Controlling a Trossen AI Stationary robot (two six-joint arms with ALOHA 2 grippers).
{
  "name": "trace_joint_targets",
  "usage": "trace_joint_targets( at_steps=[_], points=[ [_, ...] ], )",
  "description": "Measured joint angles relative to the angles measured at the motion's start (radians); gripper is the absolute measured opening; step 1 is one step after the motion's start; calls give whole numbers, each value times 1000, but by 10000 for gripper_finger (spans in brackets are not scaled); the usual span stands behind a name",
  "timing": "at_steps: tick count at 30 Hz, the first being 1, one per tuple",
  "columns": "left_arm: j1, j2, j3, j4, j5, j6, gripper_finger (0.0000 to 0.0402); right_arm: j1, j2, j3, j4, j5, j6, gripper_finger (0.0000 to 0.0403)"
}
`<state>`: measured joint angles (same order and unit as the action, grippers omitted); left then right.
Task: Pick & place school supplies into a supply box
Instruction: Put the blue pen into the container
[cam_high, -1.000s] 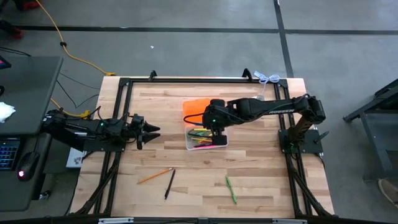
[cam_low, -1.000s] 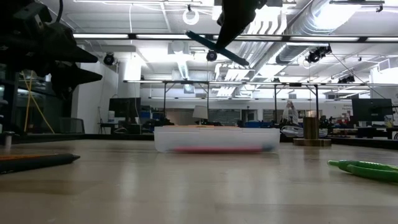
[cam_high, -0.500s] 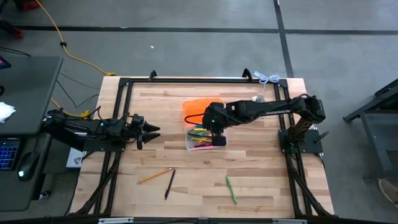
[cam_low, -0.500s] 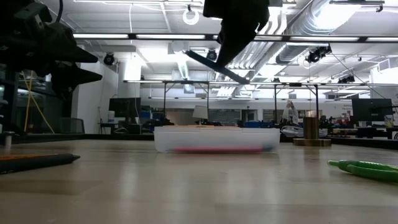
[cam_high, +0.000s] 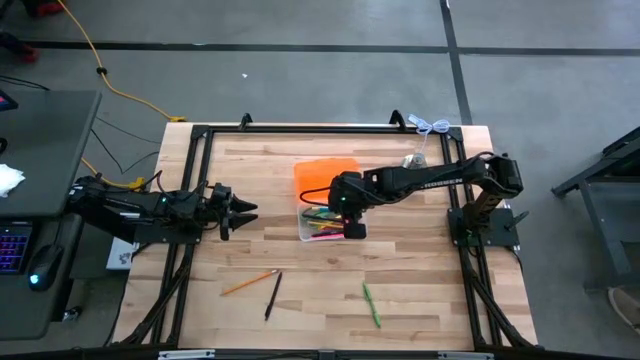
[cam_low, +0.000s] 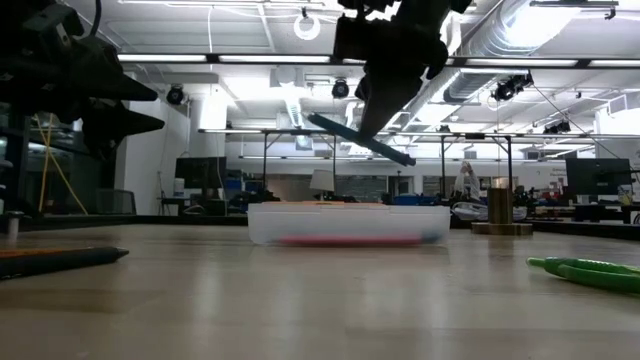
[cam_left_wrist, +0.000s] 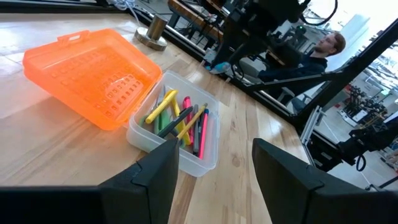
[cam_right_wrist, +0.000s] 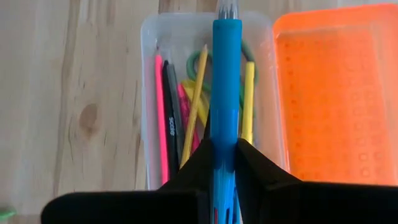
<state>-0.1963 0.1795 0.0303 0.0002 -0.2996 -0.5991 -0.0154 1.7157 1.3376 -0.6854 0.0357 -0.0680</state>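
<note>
My right gripper is shut on a blue pen above the clear supply box. The box's orange lid lies open on the box's far side. Inside the box lie pink, black, yellow and orange pens and pencils and green-handled scissors. An orange pencil, a black pen and a green marker lie flat on the table near its front. My left gripper is open and empty left of the box, which also shows in the left wrist view. My right gripper pinches the blue pen's barrel between its two fingers, coming from above. The pen runs out ahead of the fingers over the box. It is lifted clear and tilted, one end lower than the other, above the box's rim.
A metal bell stands at the table's far right. The black frame rails run around the tabletop. Bare wood lies between the box and the loose pens at the front. A person shows beyond the table.
My right gripper has gone down toward the supply box with the blue pen, which stays tilted and now hangs closer above the box's rim.
</note>
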Motion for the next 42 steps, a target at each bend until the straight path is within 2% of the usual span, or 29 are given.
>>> trace_joint_targets(
  at_steps=[12,26,42],
  points=[
    [0,1,0,0,0,0,232,0,6,-1,52,-29,8,23],
    [0,2,0,0,0,0,232,-5,149,0,65,-85,16,23],
    [0,2,0,0,0,19,232,-27,183,0,52,-106,20,23]
  ],
)
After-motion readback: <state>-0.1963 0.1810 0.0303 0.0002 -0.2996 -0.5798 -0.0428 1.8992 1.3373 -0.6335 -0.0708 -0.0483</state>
